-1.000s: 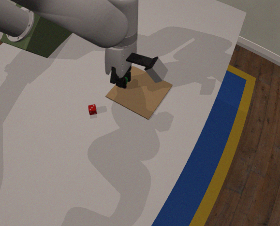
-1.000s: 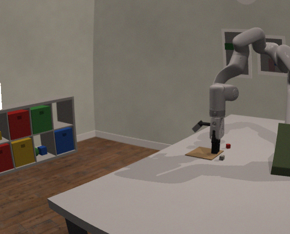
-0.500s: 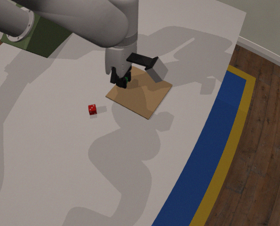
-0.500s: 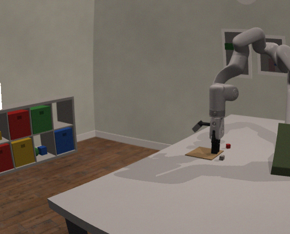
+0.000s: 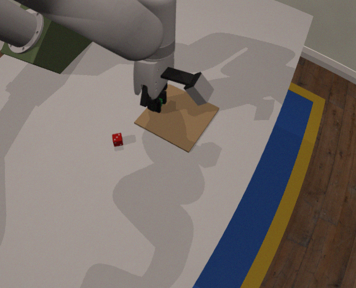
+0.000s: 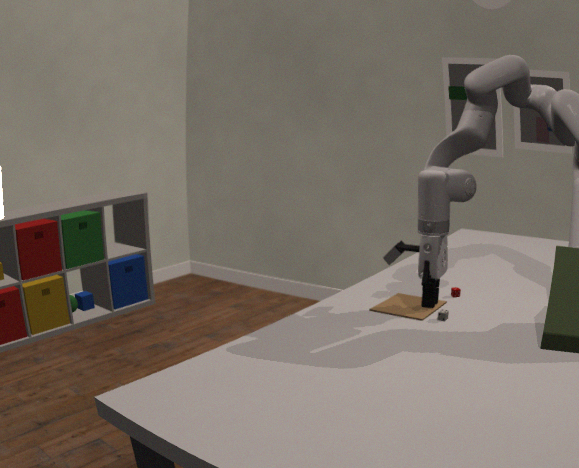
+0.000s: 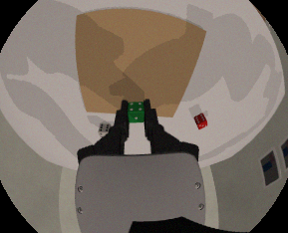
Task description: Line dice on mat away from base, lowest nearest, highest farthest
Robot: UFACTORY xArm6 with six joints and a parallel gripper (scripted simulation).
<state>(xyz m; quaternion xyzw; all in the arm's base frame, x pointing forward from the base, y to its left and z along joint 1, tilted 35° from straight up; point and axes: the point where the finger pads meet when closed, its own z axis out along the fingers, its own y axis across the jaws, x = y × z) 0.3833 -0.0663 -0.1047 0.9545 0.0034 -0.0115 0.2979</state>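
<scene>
My gripper (image 5: 155,105) is shut on a green die (image 5: 162,102) and holds it low at the tan mat's (image 5: 178,119) edge nearest the base; I cannot tell whether the die touches the mat. In the wrist view the green die (image 7: 136,113) sits between the fingertips at the mat's (image 7: 138,57) near edge. A red die (image 5: 117,139) lies flat on the table, off the mat; it also shows in the wrist view (image 7: 201,120). A small grey die (image 6: 443,314) lies on the table just beside the mat (image 6: 407,306). It is hidden by the arm in the top view.
A dark green block (image 5: 47,46) stands at the arm's base. The table's right edge (image 5: 296,93) drops to a blue and yellow floor strip. A shelf with coloured boxes (image 6: 62,266) stands far off by the wall.
</scene>
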